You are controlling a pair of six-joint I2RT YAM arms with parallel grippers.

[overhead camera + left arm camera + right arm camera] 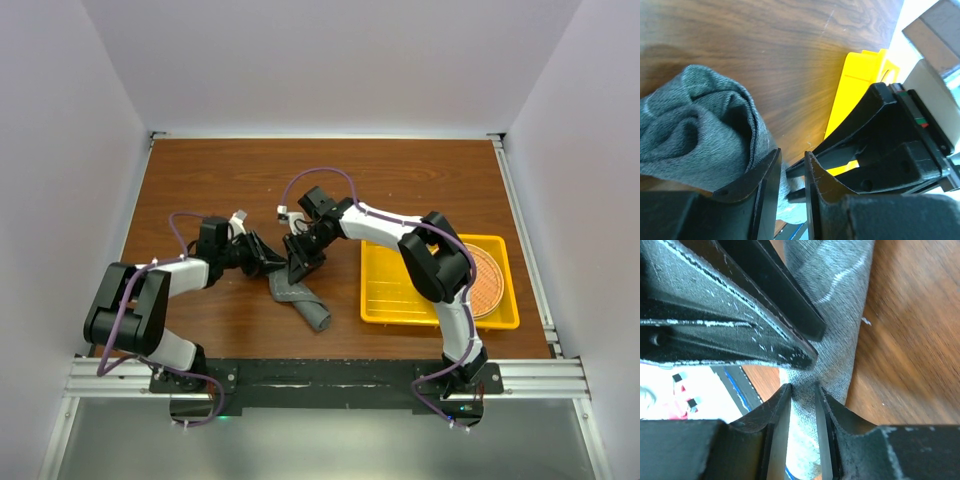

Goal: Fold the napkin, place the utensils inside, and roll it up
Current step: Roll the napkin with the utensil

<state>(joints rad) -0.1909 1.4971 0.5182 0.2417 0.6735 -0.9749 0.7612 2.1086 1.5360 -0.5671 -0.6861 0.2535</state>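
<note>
The dark grey napkin (303, 302) lies rolled into a rumpled bundle on the wooden table, slanting down to the right. Both grippers meet at its upper end. My left gripper (271, 265) comes in from the left, and its jaws (792, 161) stand narrow with grey cloth in the gap and the bunched napkin (695, 130) against the left finger. My right gripper (301, 266) comes from above, its jaws (802, 390) slightly open at the napkin roll (840, 300). The left gripper's fingers (740, 305) cross just ahead of it. The utensils are hidden.
A yellow tray (385, 300) sits to the right of the napkin and holds a round woven orange-brown mat (488, 280). The tray's corner (855, 80) shows behind the right gripper's body (890, 150). White walls enclose the table on three sides.
</note>
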